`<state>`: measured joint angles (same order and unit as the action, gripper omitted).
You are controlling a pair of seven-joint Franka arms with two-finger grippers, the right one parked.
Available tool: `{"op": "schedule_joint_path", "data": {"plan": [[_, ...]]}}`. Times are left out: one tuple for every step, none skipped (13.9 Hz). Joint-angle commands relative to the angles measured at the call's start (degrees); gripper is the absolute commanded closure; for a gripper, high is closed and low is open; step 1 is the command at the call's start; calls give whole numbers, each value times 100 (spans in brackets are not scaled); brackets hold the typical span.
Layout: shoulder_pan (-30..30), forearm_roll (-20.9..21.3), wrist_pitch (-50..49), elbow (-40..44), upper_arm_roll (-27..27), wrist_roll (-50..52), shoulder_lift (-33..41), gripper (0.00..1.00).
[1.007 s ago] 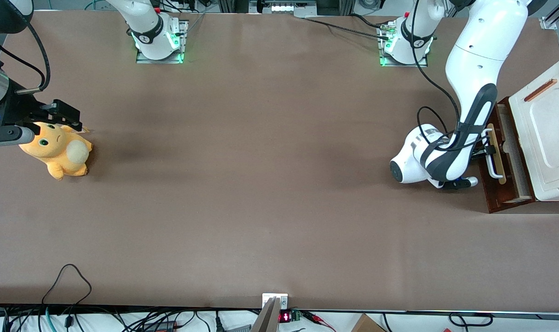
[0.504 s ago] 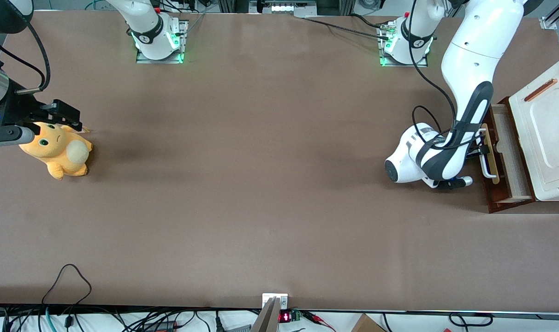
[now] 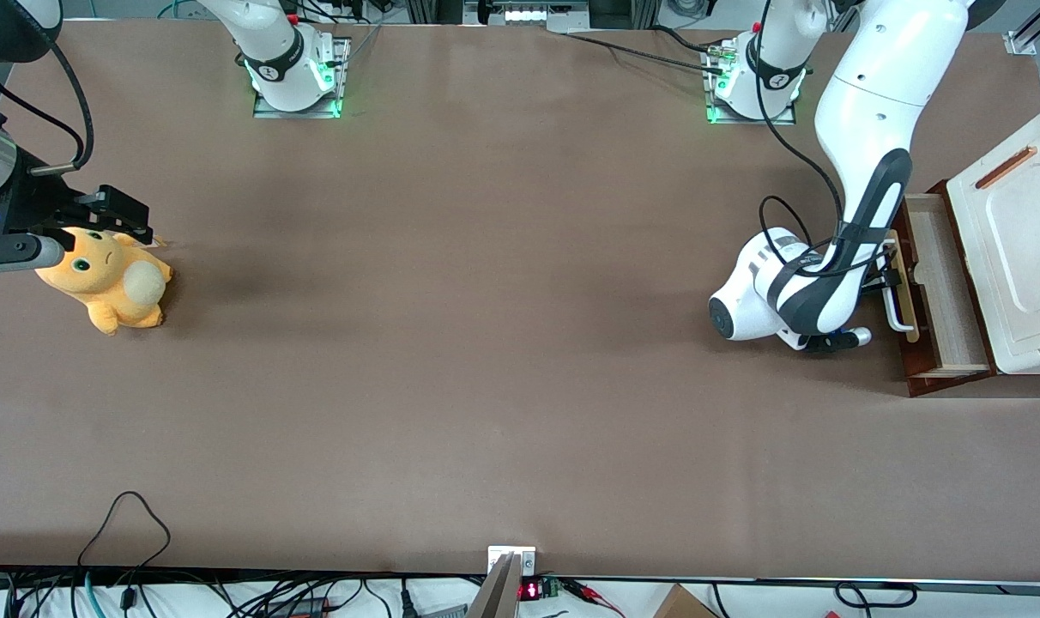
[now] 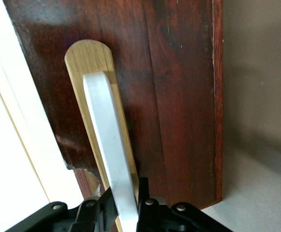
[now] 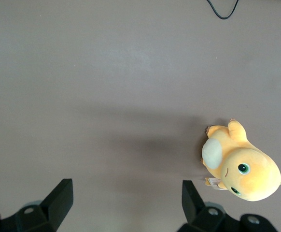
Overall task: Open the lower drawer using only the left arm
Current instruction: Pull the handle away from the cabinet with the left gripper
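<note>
Gripper: black two-finger gripper [image 4: 126, 212] of the left arm [image 3: 863, 129], fingers clamped on the white loop handle [image 4: 109, 145], at the drawer front.
Lower drawer [image 3: 936, 275]: dark reddish-brown wood, pale inside, at the working arm's end of the table; partly drawn out from under the white cabinet [image 3: 1013, 249], roughly 3 o'clock from table centre in the front view.
Handle mount: light wood strip [image 4: 90, 58] on the drawer face.
Handling, judged: rigid, light, slides straight; painted handle likely slick.
Hold point, judged: mid-handle, to keep the pull square and avoid jamming.
Also present: orange plush toy [image 3: 108, 279], near 9 o'clock.
</note>
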<state>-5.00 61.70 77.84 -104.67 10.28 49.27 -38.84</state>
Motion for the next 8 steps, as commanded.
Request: {"op": "schedule_joint_path", "data": {"plan": [[-168,-263,-112,43,-17,57,60,81],[-194,-272,-112,43,-17,57,60,81],[-203,-316,-112,52,-17,65,60,81],[-229,-368,-120,87,-17,74,60,81],[-247,-377,-164,113,-17,74,60,81],[-282,-395,-199,122,-17,74,52,81],[-317,-439,-208,122,-17,74,52,81],[-326,-448,-226,131,-17,74,60,81]]}}
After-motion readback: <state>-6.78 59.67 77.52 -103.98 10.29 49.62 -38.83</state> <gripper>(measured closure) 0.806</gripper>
